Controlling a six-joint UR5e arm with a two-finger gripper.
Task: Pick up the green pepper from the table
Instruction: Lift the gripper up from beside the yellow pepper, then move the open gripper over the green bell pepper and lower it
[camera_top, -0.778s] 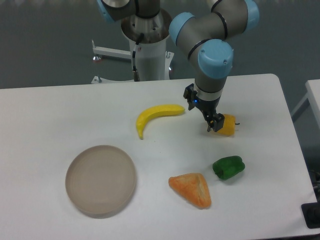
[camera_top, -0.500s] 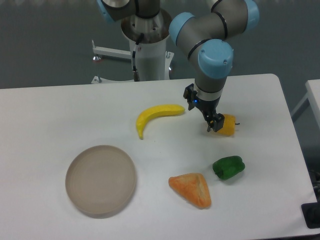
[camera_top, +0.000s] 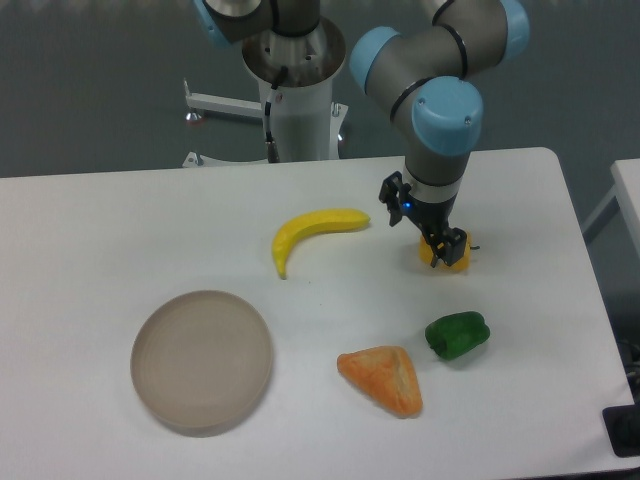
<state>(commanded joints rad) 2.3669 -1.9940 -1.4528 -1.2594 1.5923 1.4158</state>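
Note:
The green pepper (camera_top: 457, 335) is small, glossy and dark green, and lies on the white table (camera_top: 100, 230) towards the front right. My gripper (camera_top: 446, 246) points down above the table, well behind the green pepper, directly over the yellow-orange pepper (camera_top: 450, 256) and partly hiding it. The fingers are small and dark, and they are open. Nothing appears to be held.
A yellow banana (camera_top: 312, 232) lies left of the gripper. An orange-brown wedge-shaped item (camera_top: 383, 378) lies just left of the green pepper. A round greyish plate (camera_top: 202, 360) sits at the front left. The table's right edge runs close to the green pepper.
The arm and gripper have shifted to the right, so the gripper now covers more of the yellow-orange pepper. The objects on the table have not moved.

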